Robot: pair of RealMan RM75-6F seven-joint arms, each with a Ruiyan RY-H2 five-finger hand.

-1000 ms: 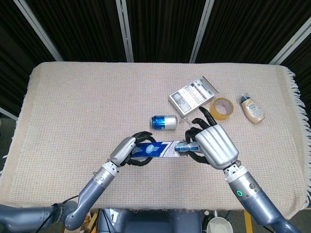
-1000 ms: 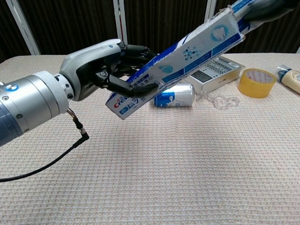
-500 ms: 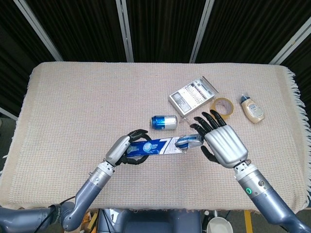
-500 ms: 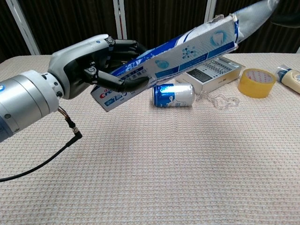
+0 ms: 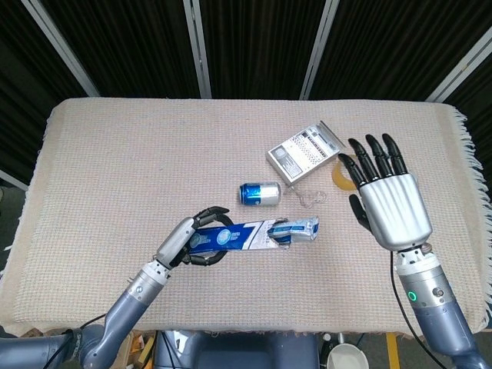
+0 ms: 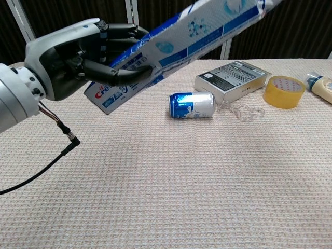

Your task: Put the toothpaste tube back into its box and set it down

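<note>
1. Head view: my left hand (image 5: 187,243) grips the box (image 5: 234,235) by its near end and holds it above the table (image 5: 115,154), the tube (image 5: 298,228) sticking partly out of the far end.
2. My right hand (image 5: 390,201) hangs apart from the box, fingers spread and holding nothing.
3. Chest view shows the box (image 6: 181,36) tilted, its open end raised, so I judge the tube not fully seated.
4. Risk: if I lower the open end while setting down, the tube could slide out; held at 1 end only, the long box could also twist in my grip.
5. A can (image 5: 260,193) lies just beyond the box and could be knocked on the way down.
6. A woven beige cloth covers the table; a grey carton (image 5: 304,151), a tape roll (image 6: 283,91) and a bottle (image 6: 321,87) sit at the far right, dark curtains behind.
</note>
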